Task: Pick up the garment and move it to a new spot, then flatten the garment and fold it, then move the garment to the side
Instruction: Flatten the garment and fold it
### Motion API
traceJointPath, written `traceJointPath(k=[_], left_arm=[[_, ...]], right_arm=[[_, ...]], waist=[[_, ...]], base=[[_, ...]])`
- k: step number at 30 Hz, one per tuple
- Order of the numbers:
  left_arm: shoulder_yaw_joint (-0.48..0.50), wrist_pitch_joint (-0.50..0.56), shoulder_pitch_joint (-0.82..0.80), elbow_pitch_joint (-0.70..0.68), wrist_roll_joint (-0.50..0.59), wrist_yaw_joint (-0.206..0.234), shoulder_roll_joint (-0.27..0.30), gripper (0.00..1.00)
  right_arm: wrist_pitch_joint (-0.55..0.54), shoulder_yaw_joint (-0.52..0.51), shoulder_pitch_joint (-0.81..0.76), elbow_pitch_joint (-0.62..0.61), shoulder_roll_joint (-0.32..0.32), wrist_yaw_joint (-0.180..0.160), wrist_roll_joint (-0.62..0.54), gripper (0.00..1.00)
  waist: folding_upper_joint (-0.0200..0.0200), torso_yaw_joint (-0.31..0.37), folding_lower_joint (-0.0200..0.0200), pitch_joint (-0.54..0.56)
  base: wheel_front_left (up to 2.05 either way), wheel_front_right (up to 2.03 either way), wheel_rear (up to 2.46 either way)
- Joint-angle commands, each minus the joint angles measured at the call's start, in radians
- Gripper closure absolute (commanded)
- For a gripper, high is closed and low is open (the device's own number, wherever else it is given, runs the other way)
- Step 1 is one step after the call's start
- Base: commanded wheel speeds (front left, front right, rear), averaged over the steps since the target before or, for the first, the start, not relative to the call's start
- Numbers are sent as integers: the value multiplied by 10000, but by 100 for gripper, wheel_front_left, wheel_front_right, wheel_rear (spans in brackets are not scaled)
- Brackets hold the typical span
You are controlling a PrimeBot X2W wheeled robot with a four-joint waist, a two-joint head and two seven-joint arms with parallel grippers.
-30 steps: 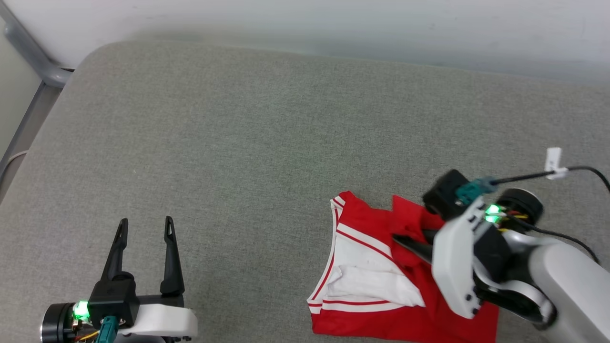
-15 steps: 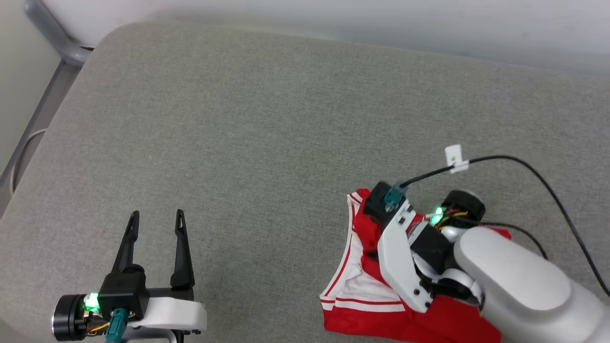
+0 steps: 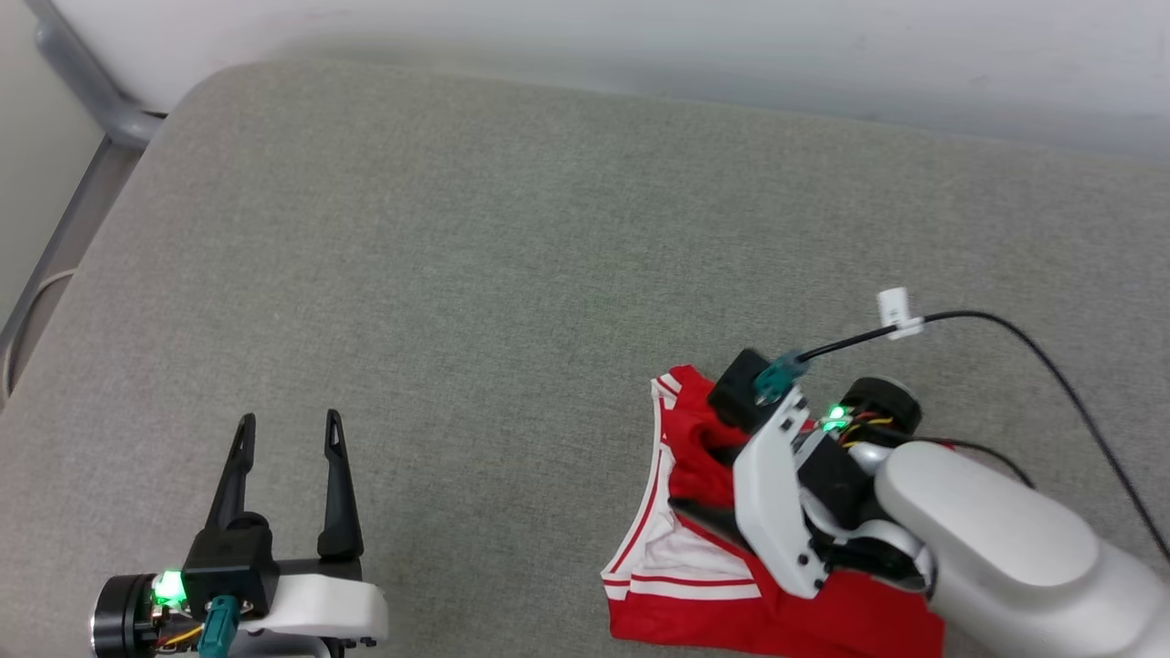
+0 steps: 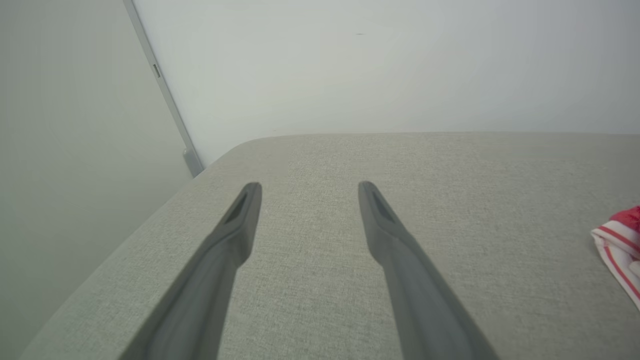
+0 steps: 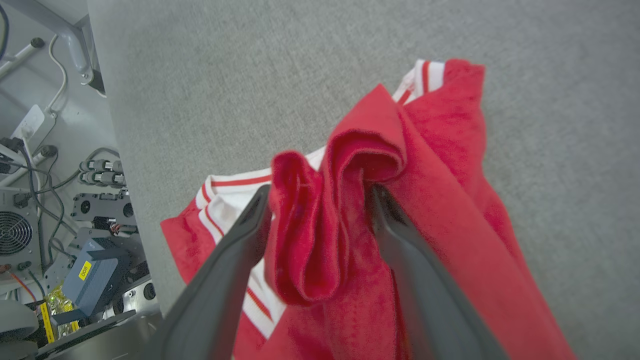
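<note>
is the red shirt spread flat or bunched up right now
Bunched up, not spread: the red jersey tank top with white striped trim rises in rolled folds between the right claw's open fingers.

red-and-white garment (image 3: 695, 562), bunched, rumpled

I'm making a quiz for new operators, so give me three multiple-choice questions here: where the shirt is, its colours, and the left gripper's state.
1. On the grey cushion, the shirt lies: A at the far left corner; B under the right gripper; C along the far edge.
2. Its colours: A blue, yellow; B green, black; C red, white.
3. The left gripper is: A open, empty; B shut on the shirt; C shut, empty.
B, that gripper's fingers straddle its folds; C, red cloth, white striped trim; A, fingers apart over bare cushion.
</note>
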State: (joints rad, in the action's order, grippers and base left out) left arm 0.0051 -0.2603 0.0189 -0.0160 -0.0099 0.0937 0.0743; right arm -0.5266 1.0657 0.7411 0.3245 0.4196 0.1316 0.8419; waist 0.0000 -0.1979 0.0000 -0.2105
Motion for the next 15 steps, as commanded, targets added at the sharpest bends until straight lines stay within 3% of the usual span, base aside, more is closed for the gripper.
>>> traceJointPath(k=[1,9,15], left_arm=[[-3,-69,109,22,56,-19,37,0],[-65,-68,345,-52,132,61,216,0],[-26,-63,517,-108,184,123,373,0]], right_arm=[[277,-200,-96,-181,252,-18,118,0],[2321,-1912,-794,-1092,1184,-15,-622,0],[3968,-3959,-1962,-1143,1158,-16,-1969,0]], waist=[[0,177,0,178],[0,752,0,603],[0,1168,0,865]], base=[[0,0,0],[0,0,0],[0,0,0]])
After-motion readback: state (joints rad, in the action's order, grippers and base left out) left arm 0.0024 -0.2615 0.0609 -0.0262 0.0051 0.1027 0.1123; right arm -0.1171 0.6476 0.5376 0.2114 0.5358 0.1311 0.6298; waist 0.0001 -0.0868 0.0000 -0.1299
